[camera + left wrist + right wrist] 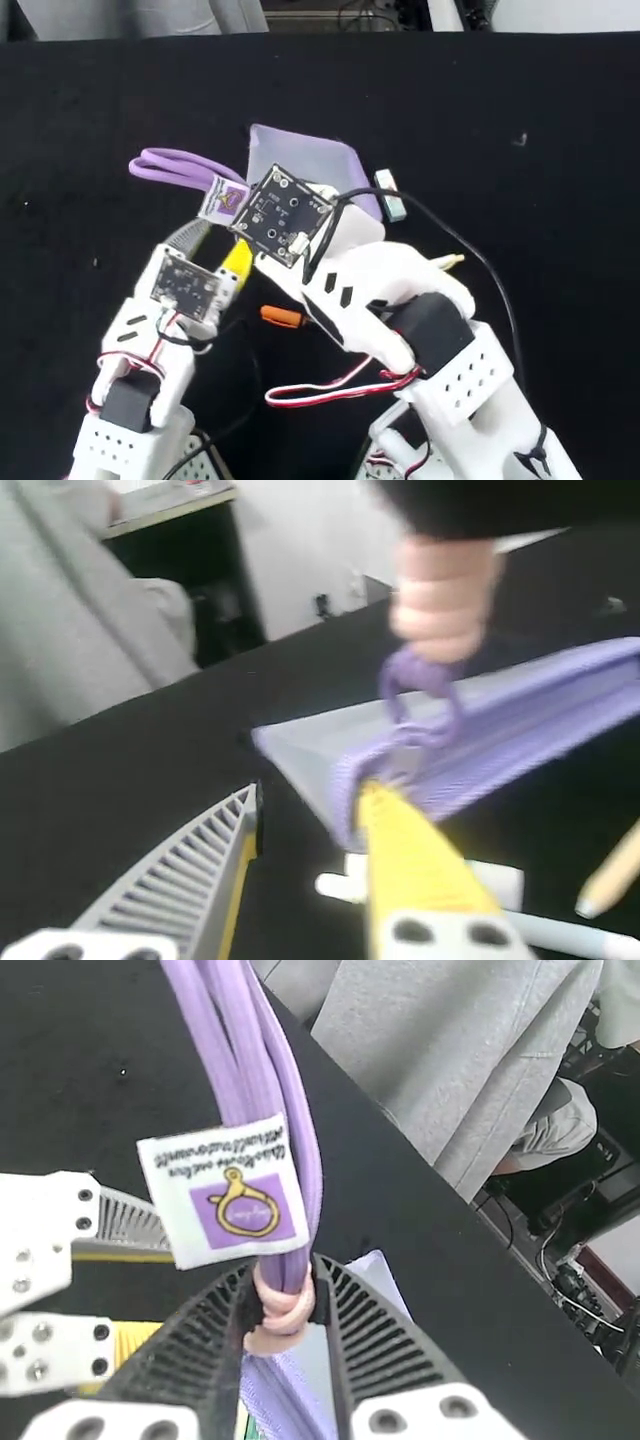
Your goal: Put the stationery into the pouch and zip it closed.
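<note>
**Pouch held by its strap near the tabletop's middle, stationery not yet packed**

The strap (262,1080) is clamped in the right pincer (283,1280) just under the tag (230,1190). The left pincer (308,792), jaws apart, is set nearest the pouch (520,720), with its yellow finger (400,850) at the zip end and the pouch's length running away from it. A marker (480,885) and pencil (610,875) beside the pouch are made plain by the left wrist view, the clamp by the right.

Looks along the left tool (308,792), spread open over the black worktop (130,780): grey finger (190,880) off to one side, yellow finger (410,870) tipped against the zip end of the purple pouch (530,730). Finds a purple ring (415,695) there, touching a pink nub (445,605). Catches a white pen (570,938) and a wooden tip (610,875) beside the pouch.
</note>
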Available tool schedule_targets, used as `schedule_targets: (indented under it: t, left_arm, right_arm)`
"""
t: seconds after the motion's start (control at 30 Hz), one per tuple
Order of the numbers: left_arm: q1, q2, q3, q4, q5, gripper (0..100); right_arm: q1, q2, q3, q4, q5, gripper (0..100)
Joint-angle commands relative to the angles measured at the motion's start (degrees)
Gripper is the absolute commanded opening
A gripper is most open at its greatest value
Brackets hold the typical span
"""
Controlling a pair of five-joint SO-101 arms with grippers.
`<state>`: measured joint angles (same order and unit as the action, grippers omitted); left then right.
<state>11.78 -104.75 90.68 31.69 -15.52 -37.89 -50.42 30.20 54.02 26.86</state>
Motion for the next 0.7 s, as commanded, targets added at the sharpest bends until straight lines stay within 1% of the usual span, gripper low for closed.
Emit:
schedule_targets:
  t: [0.0,0.07,0.67]
  left_arm:
    - [5.2,0.4,-0.6,-0.9,-0.6,6]
    - [6.3,0.4,-0.5,-0.9,-0.6,4]
    - [6.5,0.5,0.1,-0.5,-0.6,4]
  right_arm:
    - [-0.6,-2.3,-0.3,1.3,-0.3,1.1]
    - [-0.5,-2.3,-0.3,1.5,-0.3,1.1]
    - [-0.4,-2.4,1.4,2.1,-0.1,1.1]
